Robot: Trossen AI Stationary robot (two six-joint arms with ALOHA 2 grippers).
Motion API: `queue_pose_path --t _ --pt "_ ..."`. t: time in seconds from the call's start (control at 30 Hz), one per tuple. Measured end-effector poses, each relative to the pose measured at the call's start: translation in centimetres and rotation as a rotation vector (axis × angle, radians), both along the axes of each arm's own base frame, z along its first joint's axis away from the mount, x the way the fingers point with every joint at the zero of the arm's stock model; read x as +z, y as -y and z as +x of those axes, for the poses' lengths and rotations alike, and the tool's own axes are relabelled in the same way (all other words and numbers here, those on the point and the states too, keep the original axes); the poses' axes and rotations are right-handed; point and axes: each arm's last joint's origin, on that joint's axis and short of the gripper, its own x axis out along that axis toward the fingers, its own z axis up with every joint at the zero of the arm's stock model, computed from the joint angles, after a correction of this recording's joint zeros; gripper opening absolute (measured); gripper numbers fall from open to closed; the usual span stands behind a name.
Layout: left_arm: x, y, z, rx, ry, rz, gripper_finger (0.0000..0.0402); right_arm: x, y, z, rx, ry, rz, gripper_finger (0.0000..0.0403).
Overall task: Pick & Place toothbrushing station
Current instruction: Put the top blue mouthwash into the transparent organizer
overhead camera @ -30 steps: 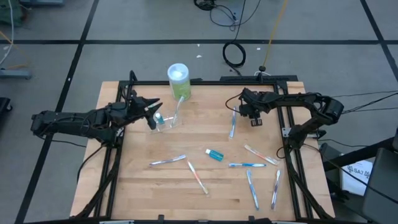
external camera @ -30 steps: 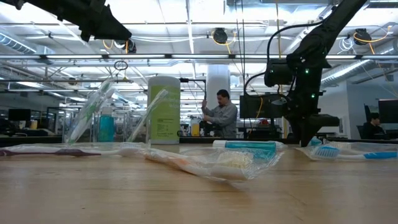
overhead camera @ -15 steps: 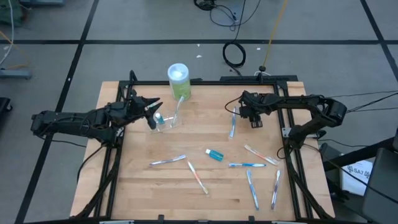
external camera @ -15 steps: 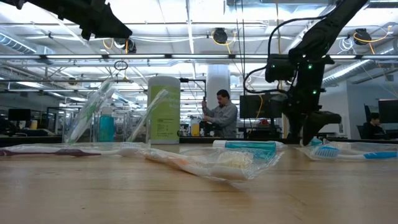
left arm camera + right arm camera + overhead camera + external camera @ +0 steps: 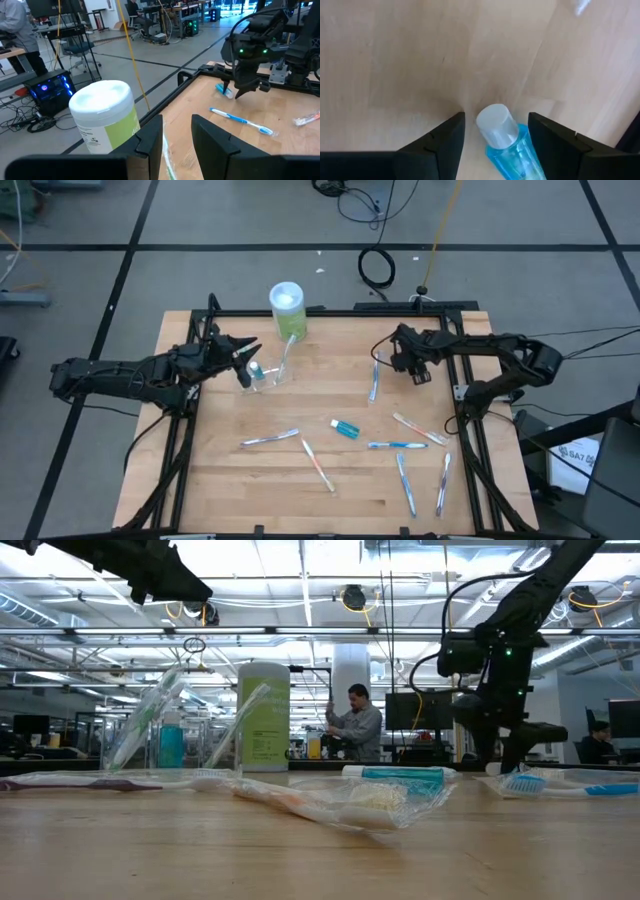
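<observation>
The clear cup (image 5: pixel 266 374) stands at the table's far left and holds wrapped toothbrushes (image 5: pixel 150 715) and a blue tube (image 5: pixel 171 745). My left gripper (image 5: pixel 248 358) hovers just left of and above the cup, its fingers (image 5: pixel 150 137) apart with nothing between them. My right gripper (image 5: pixel 412 370) points steeply down at the far right, open. Its two fingers stand on either side of a blue white-capped tube (image 5: pixel 504 137) on the table, and a gap shows beside the cap. A second tube (image 5: pixel 345 428) lies mid-table. Several toothbrushes (image 5: pixel 397 445) lie scattered.
A tall green container with a white lid (image 5: pixel 287 310) stands at the far edge behind the cup. One toothbrush (image 5: pixel 373 380) lies just left of my right gripper. Others lie near the front (image 5: pixel 318 465) and at the right (image 5: pixel 442 483). A black frame (image 5: pixel 460 395) borders the table.
My right gripper has rolled at the wrist and spread its fingers wider over the tube, staying nearly in place. My left arm has kept still.
</observation>
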Motion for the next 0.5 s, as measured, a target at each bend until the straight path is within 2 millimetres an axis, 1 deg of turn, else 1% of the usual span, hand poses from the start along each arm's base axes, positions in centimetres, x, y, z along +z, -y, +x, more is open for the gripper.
queue_pose_path --t 0.23,0.33,0.5 --pt "0.0 0.0 0.0 0.0 0.0 0.0 0.0108 -0.4 0.3 -0.6 0.029 -0.013 0.002 0.0209" --pt "0.0 0.0 0.0 0.0 0.0 0.0 0.0108 -0.5 0.7 -0.9 0.006 -0.006 0.01 0.0191" --pt "0.1 0.0 0.0 0.0 0.012 0.001 0.0108 -0.5 1.2 -1.4 -0.024 0.0 0.019 0.0147"
